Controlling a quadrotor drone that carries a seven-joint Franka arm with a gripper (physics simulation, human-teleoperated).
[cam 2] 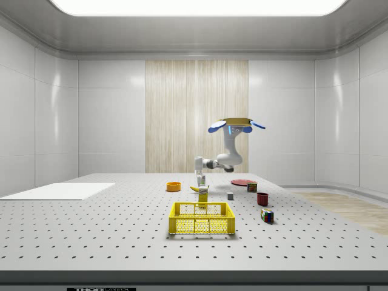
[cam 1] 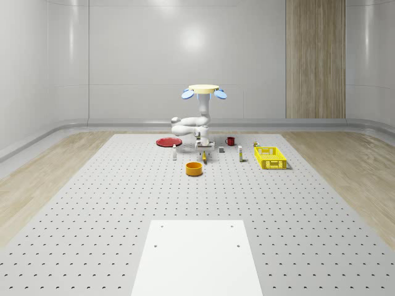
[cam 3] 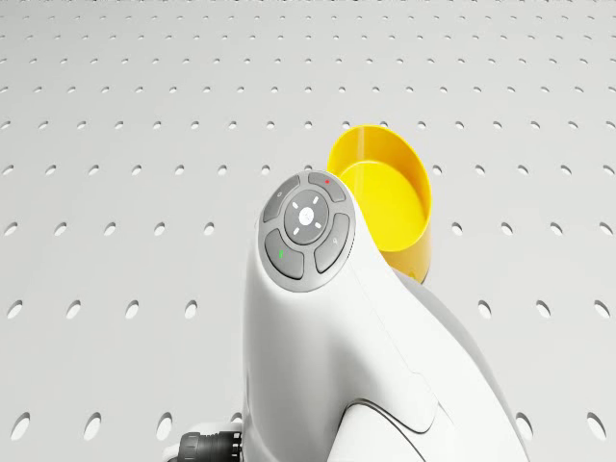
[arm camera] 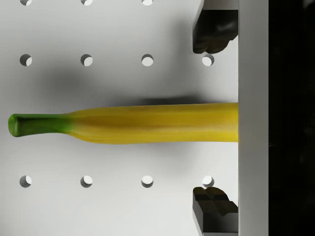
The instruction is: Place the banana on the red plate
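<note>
Hovering above the perforated tabletop (cam 1: 92, 203), my drone body (cam 1: 204, 90) over the cluster of small things near the far middle, arm folded down beneath it. My claw (arm camera: 215, 118) hangs straight over the banana (arm camera: 123, 123), fingers (arm camera: 212, 32) spread wide, one on each side of the fruit, neither touching it. Nothing pinched yet.

The banana lies flat on the tabletop, green stem pointing away from my wrist. In the whole-scene view it sits just beside the orange bowl (cam 1: 194, 168). The red plate (cam 1: 168, 142) is a little way off toward that view's left and farther back.

Judgement on handling: light, fairly firm but bruisable skin, rounded and a bit slick, so it could roll or pivot between flat pads. Best hold is across the thick middle, not the thin stem end, with modest squeeze. Grip off-centre and it may droop during carry.
</note>
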